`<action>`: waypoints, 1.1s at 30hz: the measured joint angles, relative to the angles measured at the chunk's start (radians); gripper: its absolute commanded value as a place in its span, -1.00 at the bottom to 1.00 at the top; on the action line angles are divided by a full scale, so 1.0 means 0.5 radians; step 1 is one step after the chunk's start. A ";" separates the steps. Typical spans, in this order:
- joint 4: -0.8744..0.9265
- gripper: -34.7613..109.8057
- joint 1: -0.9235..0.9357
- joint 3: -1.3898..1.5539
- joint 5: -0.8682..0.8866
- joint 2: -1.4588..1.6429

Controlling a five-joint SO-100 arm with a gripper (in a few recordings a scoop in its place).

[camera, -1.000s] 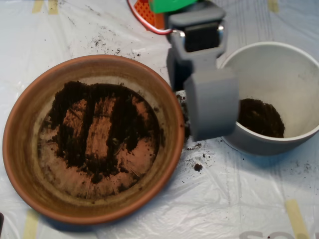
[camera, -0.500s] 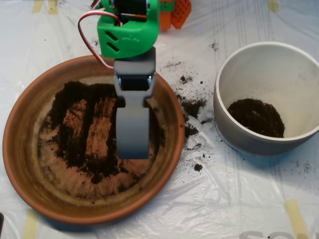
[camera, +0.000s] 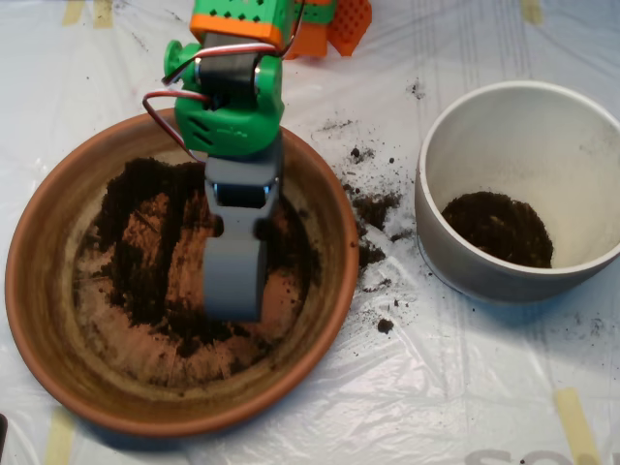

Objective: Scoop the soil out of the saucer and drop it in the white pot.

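My feed is bright and evenly lit from above. I get soft white glare on the wrinkled plastic sheet (camera: 465, 368), strongest lower right. The pot (camera: 455, 257) throws a faint bluish shadow below its wall. Everything looks slightly soft, crumbs included.
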 measured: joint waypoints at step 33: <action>-0.009 0.03 0.209 -0.107 -0.153 -0.239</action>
